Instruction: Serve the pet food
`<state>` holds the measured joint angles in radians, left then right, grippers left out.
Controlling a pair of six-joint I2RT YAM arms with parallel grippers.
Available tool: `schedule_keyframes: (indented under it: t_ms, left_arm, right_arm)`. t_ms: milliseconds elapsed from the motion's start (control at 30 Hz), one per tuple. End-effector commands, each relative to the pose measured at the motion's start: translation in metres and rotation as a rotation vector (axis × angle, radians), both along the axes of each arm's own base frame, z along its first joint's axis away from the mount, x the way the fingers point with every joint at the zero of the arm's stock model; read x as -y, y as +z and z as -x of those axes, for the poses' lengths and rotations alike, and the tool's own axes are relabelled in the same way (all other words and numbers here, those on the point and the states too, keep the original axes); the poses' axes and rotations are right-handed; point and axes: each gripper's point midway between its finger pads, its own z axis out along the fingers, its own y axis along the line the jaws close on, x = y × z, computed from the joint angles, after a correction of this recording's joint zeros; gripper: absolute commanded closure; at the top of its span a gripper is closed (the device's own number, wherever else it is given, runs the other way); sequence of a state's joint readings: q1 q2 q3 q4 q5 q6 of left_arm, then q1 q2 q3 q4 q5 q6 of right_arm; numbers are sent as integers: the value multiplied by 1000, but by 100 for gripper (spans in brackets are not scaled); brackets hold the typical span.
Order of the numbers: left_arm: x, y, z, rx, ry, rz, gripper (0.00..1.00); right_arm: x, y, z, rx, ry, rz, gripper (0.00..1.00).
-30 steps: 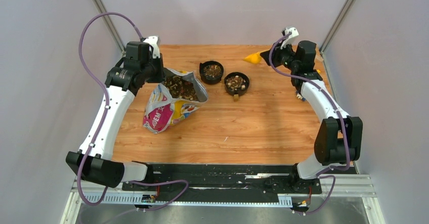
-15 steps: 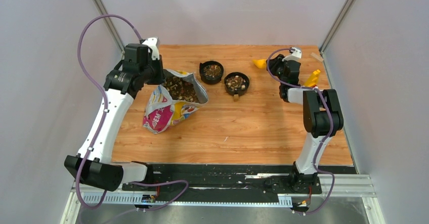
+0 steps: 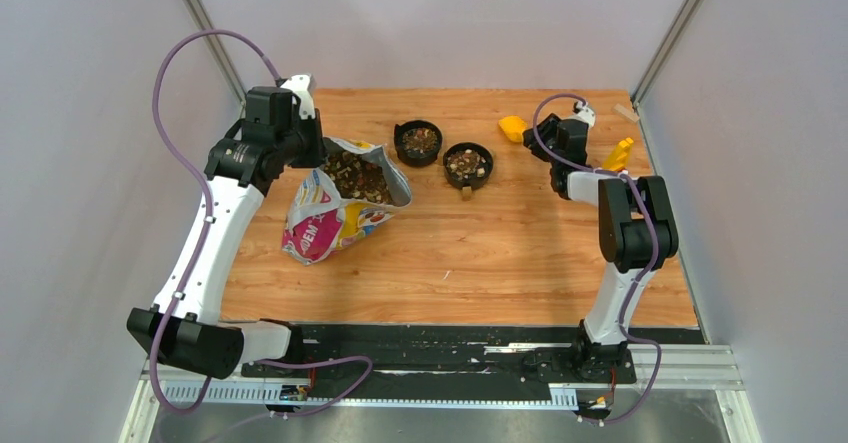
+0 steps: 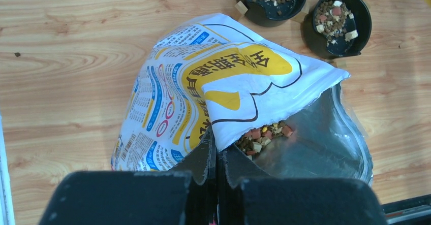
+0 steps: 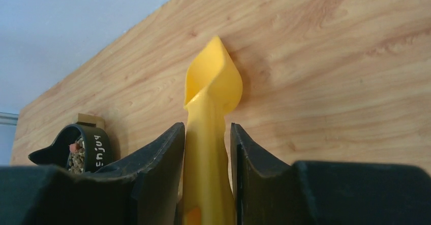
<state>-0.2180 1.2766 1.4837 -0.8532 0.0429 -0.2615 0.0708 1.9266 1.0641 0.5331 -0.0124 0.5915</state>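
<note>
Count: 1 bag [image 3: 335,208], 2 black bowls (far bowl [image 3: 418,141], near bowl [image 3: 467,163]), 1 yellow scoop [image 3: 512,127] | pet food [image 4: 262,135] in bag mouth and both bowls | left gripper [image 4: 217,154] pinched shut on bag rim | right gripper [image 5: 206,128] jaws astride scoop handle, gripping or slack: cannot tell | vs earlier: right arm [image 3: 625,223] folded back, scoop shifted nearer; bag, left arm [image 3: 215,223] unchanged

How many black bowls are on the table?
2. The first bowl stands just right of the bag. The second bowl stands beside the first, further right and a little nearer. No bowl seems hidden.
</note>
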Motion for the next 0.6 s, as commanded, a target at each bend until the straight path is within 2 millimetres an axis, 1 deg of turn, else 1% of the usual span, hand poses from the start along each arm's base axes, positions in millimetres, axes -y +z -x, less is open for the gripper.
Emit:
schedule_keyframes:
  t_ms: [0,67,133,200,300,367,400,467,500,567]
  left_arm:
    - [-3,38,0,135,10,35,100]
    - [-5,40,-2,138,8,29,100]
    - [-6,41,-3,134,7,26,100]
    - [-6,42,-5,133,1,27,100]
    - [-3,42,-5,125,-12,37,100]
    - [-1,41,-5,120,-19,45,100]
    - [0,40,-4,115,-23,51,100]
    - [1,39,-3,108,-27,56,100]
    - [2,39,-2,107,-29,58,100]
    - [3,37,-1,102,-34,62,100]
  right_arm:
    - [-10,-4,7,-102,-16,-125,61]
    - [-12,-10,13,-150,-32,-170,60]
    - [-15,-11,21,-183,-32,-201,58]
    - [-16,-8,30,-224,-41,-211,53]
    - [-15,7,45,-251,-37,-187,50]
    - [-16,22,55,-241,-19,-150,48]
    - [-18,33,61,-224,6,-124,47]
    - [-29,59,70,-182,80,-68,47]
    - [-41,80,77,-137,152,-41,48]
    - [-70,111,90,-53,292,15,49]
